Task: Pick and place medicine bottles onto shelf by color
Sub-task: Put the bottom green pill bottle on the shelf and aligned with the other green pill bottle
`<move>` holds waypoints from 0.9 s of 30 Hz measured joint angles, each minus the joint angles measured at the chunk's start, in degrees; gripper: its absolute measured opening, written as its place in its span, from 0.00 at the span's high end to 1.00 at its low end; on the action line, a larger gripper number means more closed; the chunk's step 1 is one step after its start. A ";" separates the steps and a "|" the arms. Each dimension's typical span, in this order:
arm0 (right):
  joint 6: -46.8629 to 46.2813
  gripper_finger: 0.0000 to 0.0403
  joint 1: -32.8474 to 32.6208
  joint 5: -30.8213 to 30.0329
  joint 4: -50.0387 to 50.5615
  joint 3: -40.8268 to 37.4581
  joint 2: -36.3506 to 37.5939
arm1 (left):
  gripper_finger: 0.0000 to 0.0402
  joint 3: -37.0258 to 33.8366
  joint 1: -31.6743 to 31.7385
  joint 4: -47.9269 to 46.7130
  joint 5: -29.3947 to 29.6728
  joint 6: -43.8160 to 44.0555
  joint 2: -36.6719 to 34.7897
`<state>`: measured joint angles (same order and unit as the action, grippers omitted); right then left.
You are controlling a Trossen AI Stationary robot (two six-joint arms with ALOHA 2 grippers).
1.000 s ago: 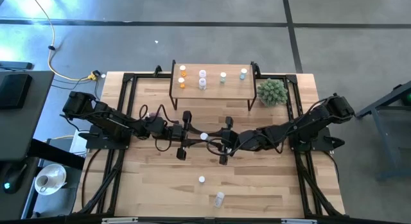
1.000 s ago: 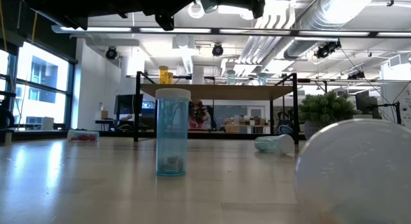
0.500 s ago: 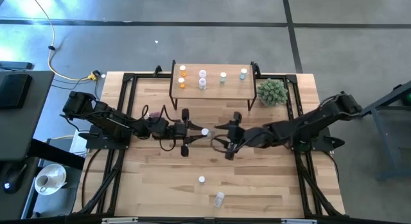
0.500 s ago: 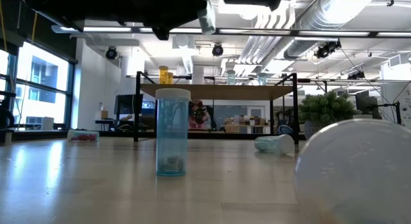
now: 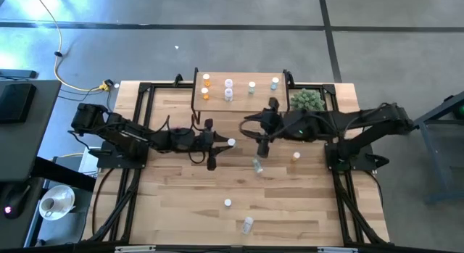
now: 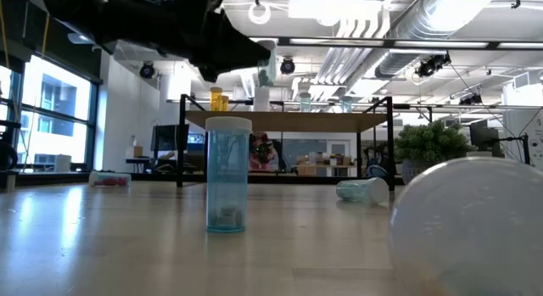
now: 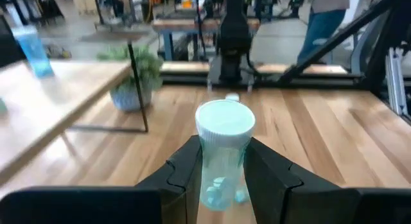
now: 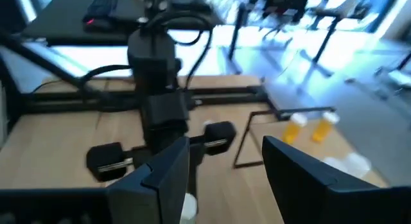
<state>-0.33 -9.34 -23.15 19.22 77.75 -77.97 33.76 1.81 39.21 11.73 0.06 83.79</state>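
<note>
A pale blue-green medicine bottle (image 7: 223, 161) with a white cap (image 5: 230, 143) hangs above the table's middle, with my left gripper (image 5: 223, 143) shut on it; the low view shows this gripper (image 6: 259, 60) high up. My right gripper (image 5: 259, 130) stands open to its right, raised, nothing between its fingers (image 8: 225, 172). The shelf (image 5: 239, 101) at the far edge carries orange (image 5: 206, 79), pale (image 5: 228, 84), green (image 5: 251, 86) and blue (image 5: 275, 83) bottles, all standing. On the table a greenish bottle (image 5: 257, 164) lies on its side, and an orange one (image 5: 296, 157) rests nearby. My left gripper pinches the bottle's body (image 7: 221, 176) between its two fingers, just below the white cap (image 7: 225, 118). The fingers come in about level from the table's left. The bottle stands upright in the hold, cap up, lifted clear of the table.
A spiky green plant ball (image 5: 307, 101) sits right of the shelf. Near the front edge a blue bottle (image 6: 227, 173) stands upright and another (image 5: 248, 224) lies on its side. Black frame rails (image 5: 138, 122) run along the table's left and right sides.
My right gripper has opened, let go of the blue-green bottle, and drawn away up and toward the far right. My left gripper has kept its hold and carried the bottle a little toward the far edge. Two bottles on the table now show where the right arm was.
</note>
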 joint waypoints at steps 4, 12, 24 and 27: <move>-0.83 0.53 2.82 6.91 4.63 2.54 -3.12 | 0.78 0.00 1.32 -2.39 -2.44 1.53 0.02; 4.98 0.53 5.61 20.80 6.38 2.06 -9.32 | 0.78 0.00 1.61 -3.08 -6.33 1.89 0.01; 8.30 0.53 5.61 23.19 5.95 2.00 -15.71 | 0.78 0.00 1.59 -2.22 -6.52 1.26 0.02; 7.91 0.53 5.61 23.19 5.94 2.00 -15.89 | 0.78 0.00 1.49 -1.47 -6.82 1.24 0.00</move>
<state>7.58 -3.73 0.03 25.16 79.75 -93.86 33.76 3.30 37.74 4.91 1.31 83.79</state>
